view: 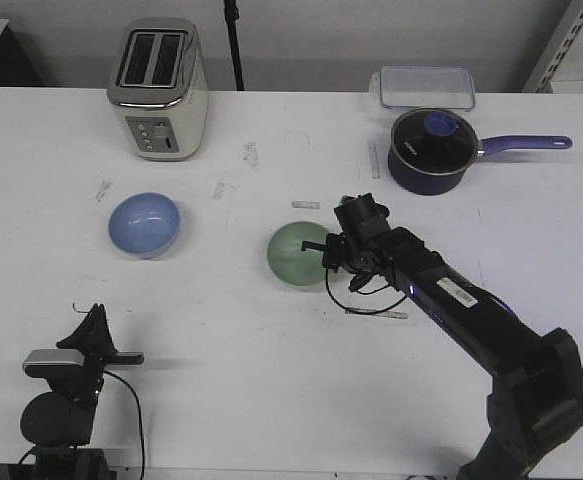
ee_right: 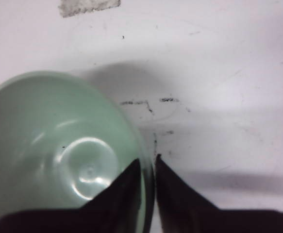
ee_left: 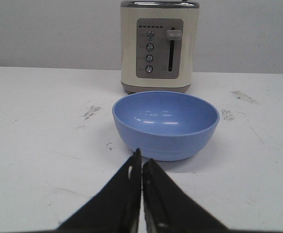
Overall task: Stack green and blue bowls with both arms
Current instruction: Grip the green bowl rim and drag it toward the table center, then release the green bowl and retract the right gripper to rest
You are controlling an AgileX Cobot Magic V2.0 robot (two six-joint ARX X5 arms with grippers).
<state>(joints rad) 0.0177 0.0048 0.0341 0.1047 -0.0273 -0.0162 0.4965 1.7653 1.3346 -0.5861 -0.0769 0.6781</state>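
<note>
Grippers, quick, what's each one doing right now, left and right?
Left end effector: closed, empty, short of the blue bowl.
Right end effector: slightly open, astride the green bowl rim.

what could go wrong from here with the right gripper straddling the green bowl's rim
1. The right gripper straddles the pale mint green round bowl only at a thin section of its smooth rim, one finger inside and one outside; when lifted, the bowl may tilt or slip out.
2. The light periwinkle blue round bowl sits loose on the white table, with the left gripper shut and short of it; it may slide when the green bowl lands.
</note>
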